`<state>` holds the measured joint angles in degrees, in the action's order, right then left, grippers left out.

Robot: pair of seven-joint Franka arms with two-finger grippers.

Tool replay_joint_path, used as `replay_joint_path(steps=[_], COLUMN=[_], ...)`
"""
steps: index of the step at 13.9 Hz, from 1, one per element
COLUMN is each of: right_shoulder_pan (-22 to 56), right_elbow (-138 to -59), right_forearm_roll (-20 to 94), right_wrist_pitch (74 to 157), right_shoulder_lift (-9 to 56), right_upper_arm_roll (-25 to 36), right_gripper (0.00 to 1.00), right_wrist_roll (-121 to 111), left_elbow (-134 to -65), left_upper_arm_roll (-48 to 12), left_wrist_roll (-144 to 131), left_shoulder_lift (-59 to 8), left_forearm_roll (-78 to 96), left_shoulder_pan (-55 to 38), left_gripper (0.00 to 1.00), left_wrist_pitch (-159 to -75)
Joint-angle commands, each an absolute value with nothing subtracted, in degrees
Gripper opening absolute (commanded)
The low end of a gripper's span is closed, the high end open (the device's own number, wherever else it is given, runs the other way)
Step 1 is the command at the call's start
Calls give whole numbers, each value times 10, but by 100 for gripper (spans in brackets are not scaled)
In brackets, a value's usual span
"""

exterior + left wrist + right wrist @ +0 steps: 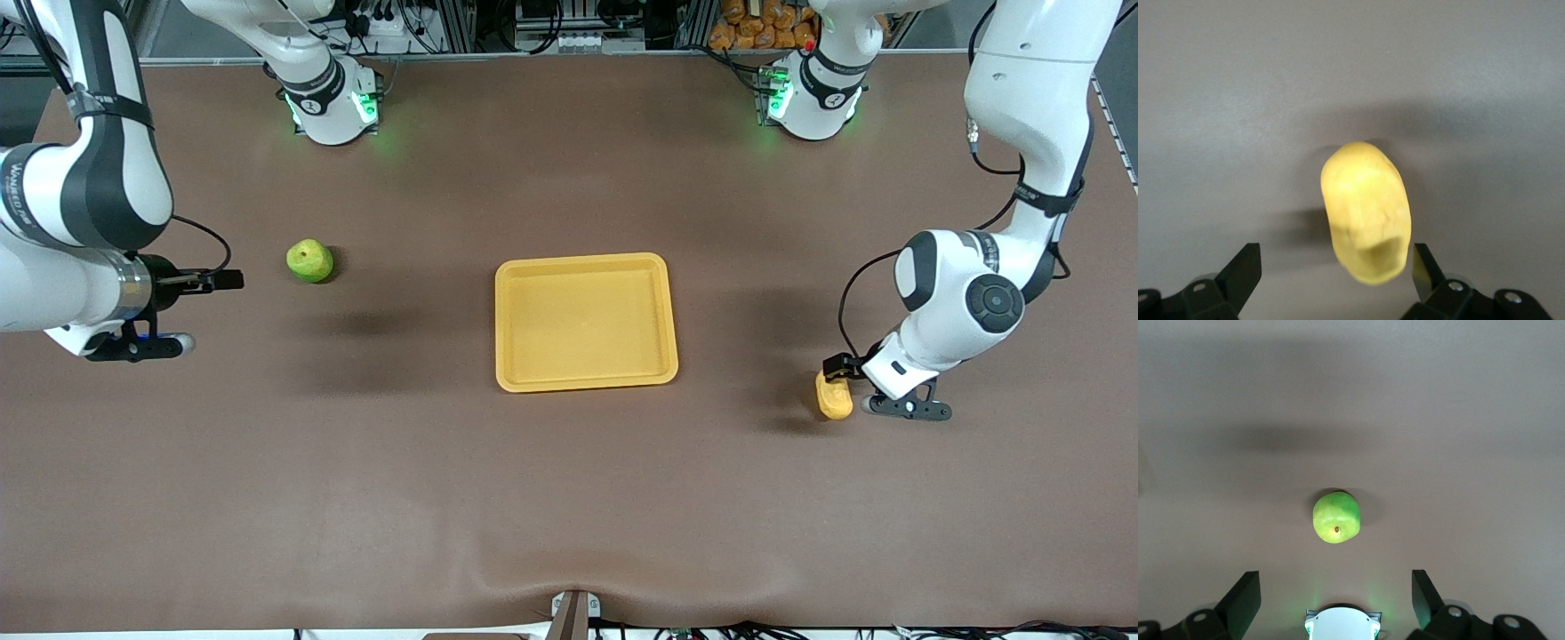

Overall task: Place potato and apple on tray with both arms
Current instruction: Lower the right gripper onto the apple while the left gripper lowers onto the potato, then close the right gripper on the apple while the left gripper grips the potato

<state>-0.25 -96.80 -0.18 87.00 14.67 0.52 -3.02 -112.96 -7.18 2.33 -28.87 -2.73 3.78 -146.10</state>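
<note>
Two items, neither yet on the tray (pixel 585 322).

Potato (pixel 834 396): on the table toward the left arm's end; probably firm, light, smooth. You should pinch its narrow waist, across the long axis running toward the front camera. Left gripper (pixel 1331 277) is spread just beside it.

Apple (pixel 309 260): toward the right arm's end, dimple up; may roll. Right gripper (pixel 1331 597) is spread, not touching it.

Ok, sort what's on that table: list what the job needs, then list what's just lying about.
Needed for the job:
- potato, beside the open left gripper
- apple, toward the right arm's end, open right gripper apart from it
- tray, mid-table, nothing in it

Lying about:
- nothing else on the brown table; cables and gear sit off its edge by the bases
</note>
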Motion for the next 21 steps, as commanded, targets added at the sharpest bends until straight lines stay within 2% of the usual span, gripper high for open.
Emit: replay_joint_path(steps=[1,4,9,13,14,16,18,21], right_shoulder_pan=[-4,-4,-4,-1,-2,-2,-2,-2], right_elbow=[-1062,-1132,-1194,-1287,-1295,-1310,-1333,-1358], right_forearm_roll=[12,24,25,27,28,28,28,28], right_wrist_pitch=[924,973,1012,1106,1113,1136,1178,1216], right_shoulder_lift=[91,65,60,34,35,36,38,41], right_upper_arm_roll=[4,4,4,4,4,4,4,4], right_gripper=[100,100,100,100,100,100,100,100], right_wrist_roll=[-30,-30,-30,-30,-30,-30,-30,-30], left_elbow=[-1124,-1122,-1101,-1100,-1101,-1101,-1100,-1099], left_upper_arm_roll=[-72,-72,-72,-71,-71,-71,-71,-71], left_wrist_roll=[4,-3,-3,-3,-3,-4,-4,-3], left_shoulder_lift=[-311,-328,-348,-349,-349,-349,-349,-345], left_forearm_roll=[-21,-21,-23,-24,-24,-24,-29,-29], left_shoulder_pan=[33,27,24,24,24,25,25,25], left_gripper=[100,100,100,100,92,43,2,0], left_wrist_pitch=[-1489,-1510,-1521,-1521,-1521,-1521,-1522,-1521])
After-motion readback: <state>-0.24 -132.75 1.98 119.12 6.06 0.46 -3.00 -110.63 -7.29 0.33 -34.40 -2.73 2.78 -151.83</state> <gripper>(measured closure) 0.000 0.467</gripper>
